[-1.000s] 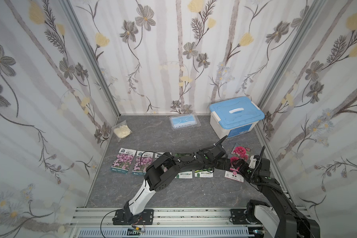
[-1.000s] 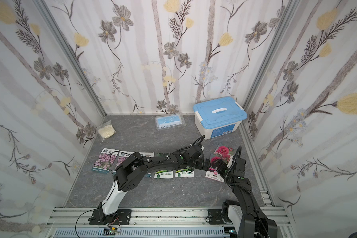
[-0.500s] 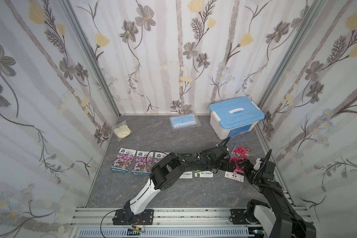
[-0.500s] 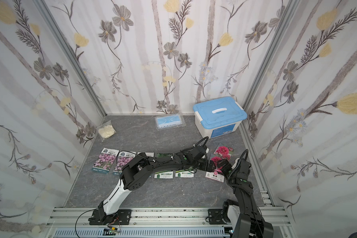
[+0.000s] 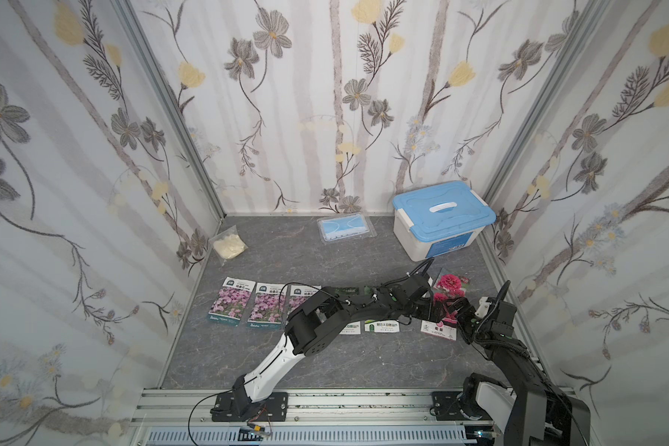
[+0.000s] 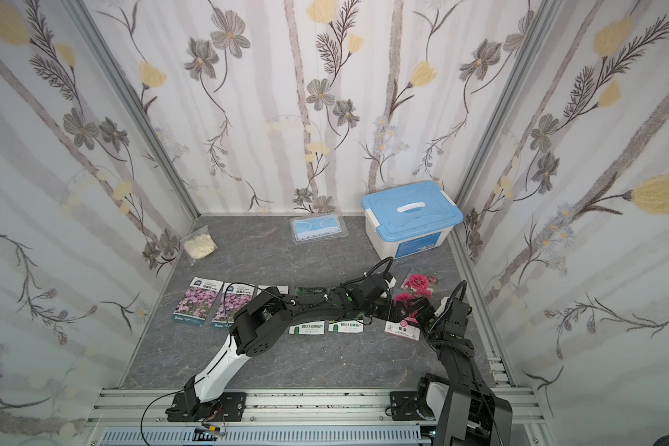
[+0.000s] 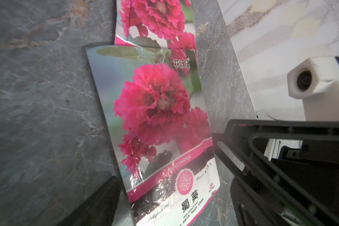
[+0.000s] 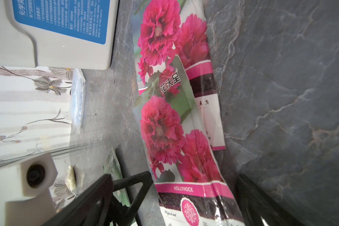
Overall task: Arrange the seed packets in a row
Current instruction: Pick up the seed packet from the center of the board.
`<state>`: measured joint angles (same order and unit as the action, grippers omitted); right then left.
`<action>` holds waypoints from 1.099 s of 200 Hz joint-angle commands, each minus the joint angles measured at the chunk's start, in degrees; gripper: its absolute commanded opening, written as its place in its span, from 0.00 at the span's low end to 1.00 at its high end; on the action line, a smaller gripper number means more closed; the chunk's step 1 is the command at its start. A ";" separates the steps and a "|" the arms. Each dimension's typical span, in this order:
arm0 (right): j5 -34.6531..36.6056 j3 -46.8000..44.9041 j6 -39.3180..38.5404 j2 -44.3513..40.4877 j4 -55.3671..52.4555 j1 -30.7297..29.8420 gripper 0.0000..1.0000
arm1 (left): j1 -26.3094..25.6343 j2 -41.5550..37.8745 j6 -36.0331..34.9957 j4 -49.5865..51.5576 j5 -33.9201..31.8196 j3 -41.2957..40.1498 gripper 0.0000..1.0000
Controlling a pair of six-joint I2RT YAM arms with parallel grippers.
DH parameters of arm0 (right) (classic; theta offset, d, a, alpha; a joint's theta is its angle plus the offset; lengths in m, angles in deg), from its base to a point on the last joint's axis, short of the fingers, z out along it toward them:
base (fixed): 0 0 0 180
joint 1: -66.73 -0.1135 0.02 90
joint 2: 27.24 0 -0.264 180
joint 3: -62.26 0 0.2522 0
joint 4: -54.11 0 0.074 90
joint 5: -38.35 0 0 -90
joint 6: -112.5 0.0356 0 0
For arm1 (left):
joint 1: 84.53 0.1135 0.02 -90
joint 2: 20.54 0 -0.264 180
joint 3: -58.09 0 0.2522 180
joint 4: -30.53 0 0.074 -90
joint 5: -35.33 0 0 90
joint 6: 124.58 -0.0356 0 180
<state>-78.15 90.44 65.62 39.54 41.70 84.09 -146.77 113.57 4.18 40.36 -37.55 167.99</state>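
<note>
L pincer [image 5: 426, 309] & R pincer [image 5: 461, 314] were both open, red hollyhock pkt [image 7: 159, 117] flat betw L's jaws w/ R just beside, so fingers could've clashed or dragged the 2nd pkt [image 7: 160, 19] overlapped beyond.

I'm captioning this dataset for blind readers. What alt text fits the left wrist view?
A glossy hollyhock seed packet with deep pink blooms lies face up on the grey marbled table, one end overlapping a second hollyhock packet. The right arm's white wrist camera shows close beside it.
</note>
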 commanded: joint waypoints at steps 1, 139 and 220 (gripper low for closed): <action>-0.41 -0.43 1.15 0.45 1.22 0.12 1.00 | -0.04 0.90 0.00 2.96 1.16 -0.25 0.89; -1.79 -2.37 1.89 1.95 3.85 1.00 1.00 | -0.30 0.90 0.09 0.84 2.45 -0.73 0.41; -0.61 -1.33 0.77 -2.80 0.00 1.06 1.00 | -0.21 -0.22 -1.12 2.91 0.99 0.11 0.00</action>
<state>-79.90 88.38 66.82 37.86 44.19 85.14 -147.01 114.38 4.31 42.42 -35.78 167.66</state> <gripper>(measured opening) 0.996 0.048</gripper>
